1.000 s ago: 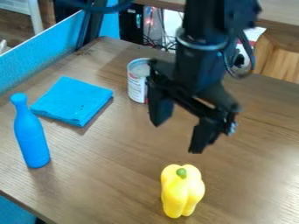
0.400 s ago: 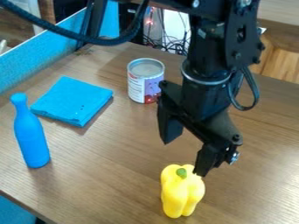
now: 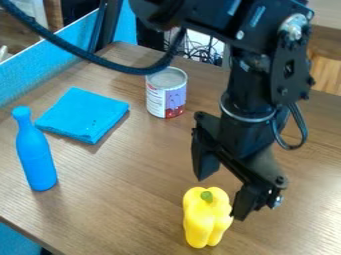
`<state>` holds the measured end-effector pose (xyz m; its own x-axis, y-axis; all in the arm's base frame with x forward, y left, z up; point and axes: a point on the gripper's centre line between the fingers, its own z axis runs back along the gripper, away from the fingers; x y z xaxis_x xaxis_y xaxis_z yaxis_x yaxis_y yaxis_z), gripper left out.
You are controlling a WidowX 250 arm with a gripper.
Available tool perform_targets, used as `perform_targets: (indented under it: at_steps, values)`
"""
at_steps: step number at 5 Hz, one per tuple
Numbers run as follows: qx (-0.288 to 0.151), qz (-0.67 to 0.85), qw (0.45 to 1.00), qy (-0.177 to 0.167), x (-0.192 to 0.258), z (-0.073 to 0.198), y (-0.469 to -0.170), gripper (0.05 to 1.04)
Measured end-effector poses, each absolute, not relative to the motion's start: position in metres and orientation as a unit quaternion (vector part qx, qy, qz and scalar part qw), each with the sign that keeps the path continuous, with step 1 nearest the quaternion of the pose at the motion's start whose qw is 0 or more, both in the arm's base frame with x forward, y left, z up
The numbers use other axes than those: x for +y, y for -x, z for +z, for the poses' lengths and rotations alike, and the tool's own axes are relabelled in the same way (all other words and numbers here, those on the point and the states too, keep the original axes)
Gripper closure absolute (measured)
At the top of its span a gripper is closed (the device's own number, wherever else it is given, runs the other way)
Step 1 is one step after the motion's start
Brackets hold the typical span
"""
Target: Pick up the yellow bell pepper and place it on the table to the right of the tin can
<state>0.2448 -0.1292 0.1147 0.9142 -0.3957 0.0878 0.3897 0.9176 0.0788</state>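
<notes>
In the camera view, your hand (image 3: 221,197) hung with its fingers spread wide, gripping nothing, beside a yellow pepper (image 3: 208,224) standing stem-up at the near part of the wooden table (image 3: 126,209). One fingertip met the pepper's right edge in view; whether they touched, you could not tell. Behind stood a labeled can (image 3: 166,94); at left, a blue bottle (image 3: 37,154) stood near a folded blue cloth (image 3: 83,114).
</notes>
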Motion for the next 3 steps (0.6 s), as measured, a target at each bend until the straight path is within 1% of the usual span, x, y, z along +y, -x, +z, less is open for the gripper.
perform_targets:
  at_steps: [1, 2, 3]
  values:
    - [-0.035, -0.221, 0.974, -0.029, -0.1312, 0.1098, -0.2417, 0.121]
    - [-0.008, -0.247, 0.968, -0.033, -0.1294, 0.1057, -0.236, 0.396]
    - [0.001, -0.26, 0.965, -0.039, -0.1291, 0.1048, -0.2373, 0.669]
